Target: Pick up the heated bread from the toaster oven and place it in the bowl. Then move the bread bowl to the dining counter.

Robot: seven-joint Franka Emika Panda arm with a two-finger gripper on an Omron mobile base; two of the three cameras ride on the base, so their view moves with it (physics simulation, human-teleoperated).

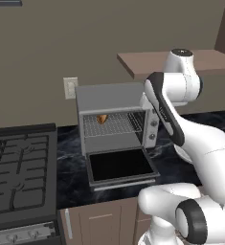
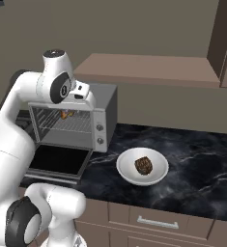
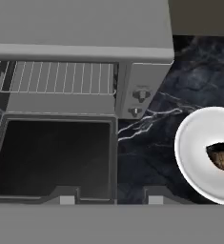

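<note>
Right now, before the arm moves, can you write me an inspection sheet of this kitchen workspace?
Surface: black marble counter, white veins.
Job's things: toaster oven, door folded down; golden bread on its wire rack; white bowl on the counter, to the right of the oven.
Clutter: dark brown lump lying in the bowl.
Hand: cannot tell if open; it looks down on the oven door and bowl.
Cables: nothing seen.
Surroundings: black stove, wall outlet, brown shelf.

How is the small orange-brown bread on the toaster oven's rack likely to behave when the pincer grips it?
The heated bread looks like a small, irregular chunk, so probably light and unlikely to roll. Its uneven shape might let it twist in a grip. It sits on the open wire rack of the toaster oven, so a push could snag it rather than slide it.
</note>
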